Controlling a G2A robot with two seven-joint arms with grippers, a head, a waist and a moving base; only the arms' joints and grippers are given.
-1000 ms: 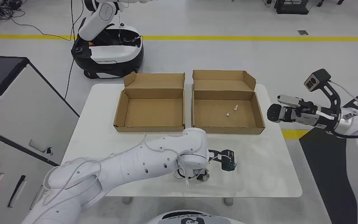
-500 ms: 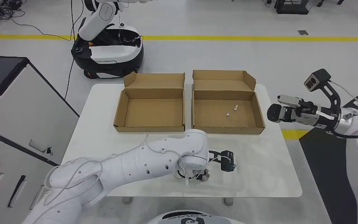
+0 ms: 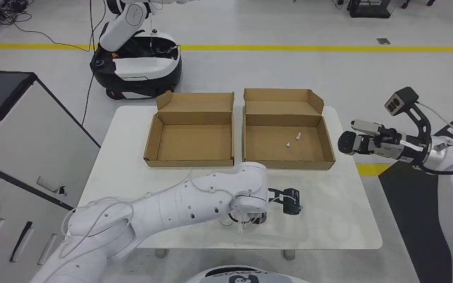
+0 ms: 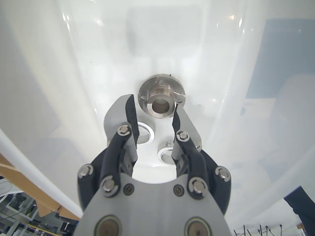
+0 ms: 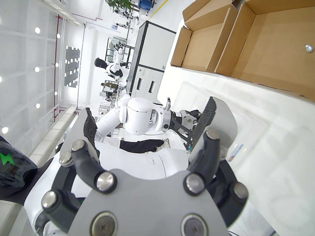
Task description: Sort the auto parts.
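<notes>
My left gripper [image 4: 153,106] hangs just above the table's front edge [image 3: 291,201], part open over a metal flange [image 4: 161,92] whose hub faces the camera; it does not hold the flange. Also on the table below lie two white rings. Two cardboard boxes stand at the back: the left box [image 3: 191,141] is bare, and the right box [image 3: 269,141] holds two small bolts [image 3: 299,133]. My right gripper [image 5: 147,124] is open and holds nothing; it hovers off the table's right side [image 3: 347,141].
The white table [image 3: 340,205] has free surface to the right of the left gripper and in front of both boxes. A grey cabinet [image 3: 28,141] stands at the left. Another robot's base [image 3: 138,67] sits behind the table.
The left arm has shifted slightly right and away from the front edge, carrying its gripper with it. The right arm has not moved.
</notes>
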